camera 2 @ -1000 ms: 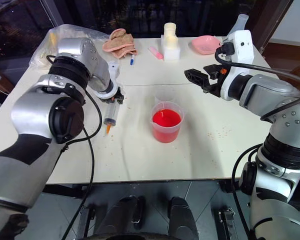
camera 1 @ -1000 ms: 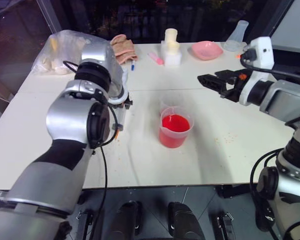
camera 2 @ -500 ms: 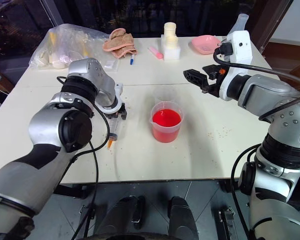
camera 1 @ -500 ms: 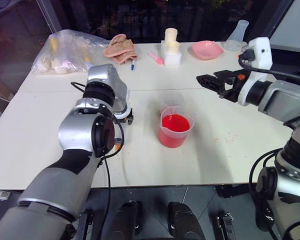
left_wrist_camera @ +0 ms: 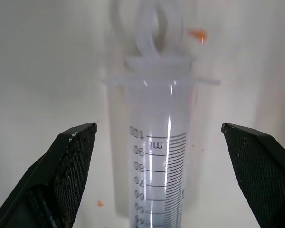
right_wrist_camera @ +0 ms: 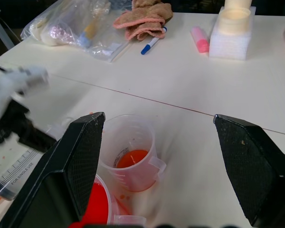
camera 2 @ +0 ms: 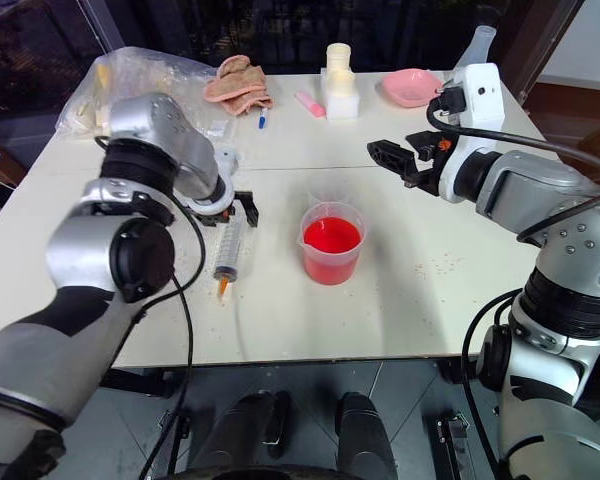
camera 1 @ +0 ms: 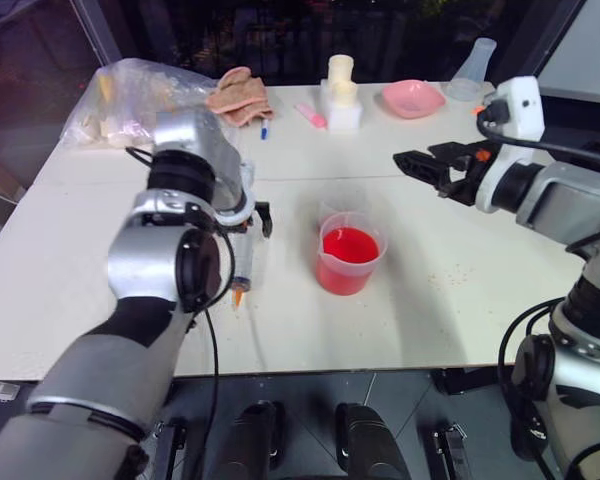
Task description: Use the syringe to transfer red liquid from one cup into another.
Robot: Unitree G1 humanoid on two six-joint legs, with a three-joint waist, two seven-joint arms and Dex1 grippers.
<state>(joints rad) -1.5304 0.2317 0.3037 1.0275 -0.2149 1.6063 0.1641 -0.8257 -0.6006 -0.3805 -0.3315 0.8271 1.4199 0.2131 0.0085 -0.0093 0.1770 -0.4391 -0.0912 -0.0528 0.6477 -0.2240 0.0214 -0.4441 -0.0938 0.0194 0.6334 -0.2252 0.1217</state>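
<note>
The syringe lies flat on the white table, orange tip toward the near edge. My left gripper hangs open just above its plunger end; in the left wrist view the barrel lies between the spread fingers, touching neither. The cup of red liquid stands to the right of the syringe. Right behind it stands the other clear cup, with a little red liquid at its bottom. My right gripper hovers open above the table, to the right of both cups.
Along the far edge lie a plastic bag, a crumpled cloth, a blue pen, a pink marker, a white foam block with cream cylinders, a pink bowl and a clear flask.
My left gripper lowered the syringe to the table, opened and let go of it. The right arm has kept still.
</note>
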